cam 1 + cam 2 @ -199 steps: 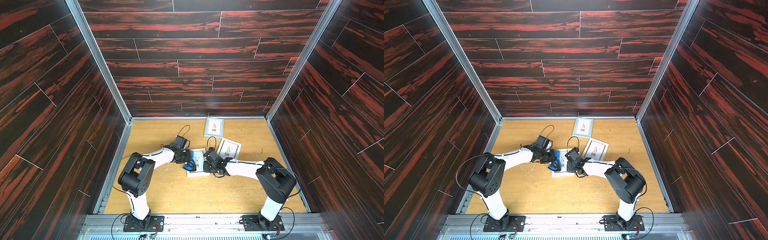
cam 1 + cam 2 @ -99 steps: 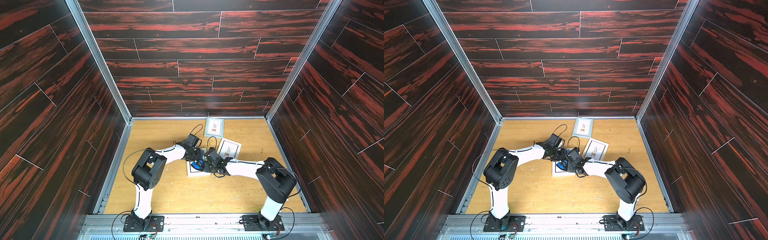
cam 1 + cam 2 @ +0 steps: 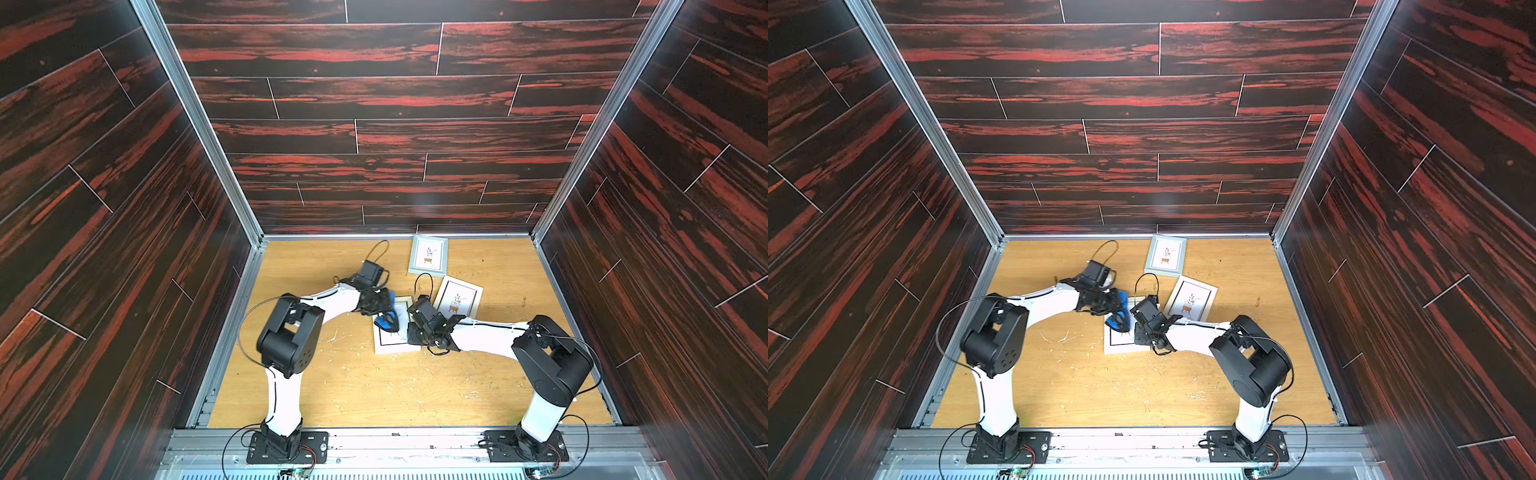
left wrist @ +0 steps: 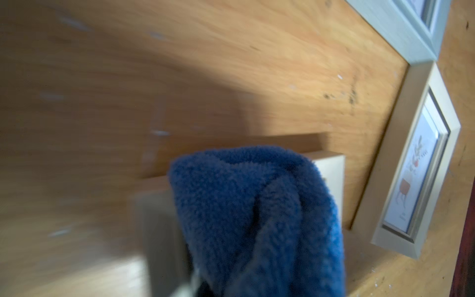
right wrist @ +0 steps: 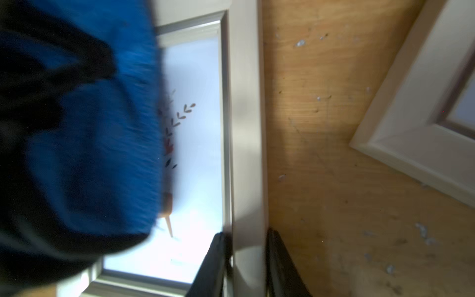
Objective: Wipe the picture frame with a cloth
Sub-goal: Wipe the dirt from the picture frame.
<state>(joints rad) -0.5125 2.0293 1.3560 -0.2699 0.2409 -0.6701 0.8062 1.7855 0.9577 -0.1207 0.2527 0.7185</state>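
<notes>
The picture frame is white and lies flat at the middle of the wooden floor. My left gripper is shut on the bunched blue cloth, which presses on the frame's glass near its left side. In the left wrist view the cloth hides the jaws and most of the frame. My right gripper is shut on the frame's right rail, one finger on each side of it. The cloth covers part of the plant print.
Another white frame lies tilted just right of the held one. A blue-grey frame lies by the back wall. Dark wood-pattern walls enclose the floor. Pale crumbs speckle the floor.
My left gripper swept the cloth rightward across the frame's glass, then came a little way back left. The right gripper kept its hold on the frame's rail and has not moved.
</notes>
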